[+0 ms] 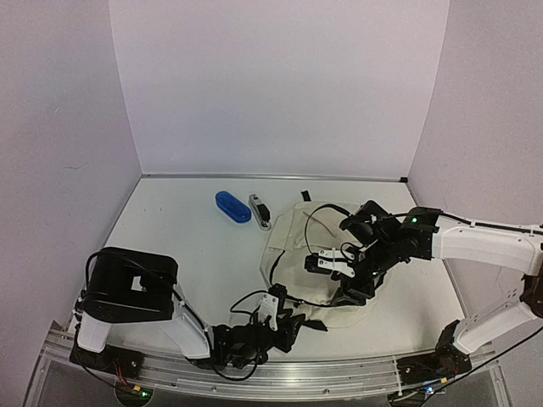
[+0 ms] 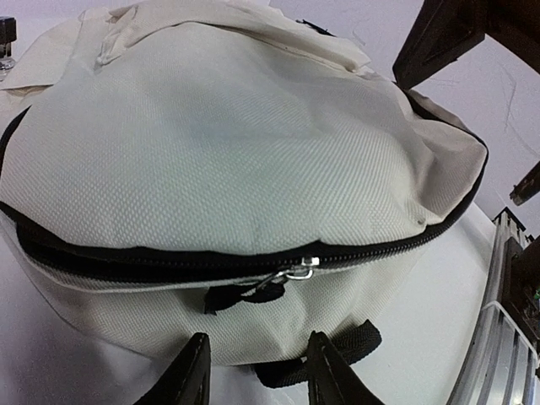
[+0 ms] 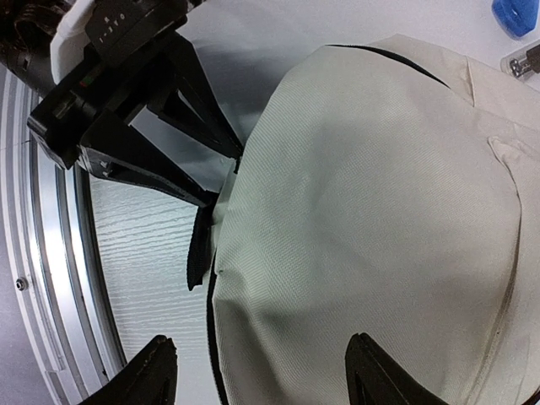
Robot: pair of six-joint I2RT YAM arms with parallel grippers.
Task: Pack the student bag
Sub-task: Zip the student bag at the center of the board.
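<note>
Now the student bag (image 1: 293,246) lies flat on the table (image 1: 182,254), toward the right side, its black zip line facing the near edge. My left pincer (image 2: 257,344) sits low at that near edge, fingers apart with nothing between them. The metal zip pull (image 2: 297,272) is just ahead, and a black strap loop (image 2: 359,340) lies beside one finger. My right pincer (image 3: 261,342) hangs above the cream fabric, spread wide and holding nothing. A blue object (image 1: 232,206) rests on the table to the left of the bag's far part.
</note>
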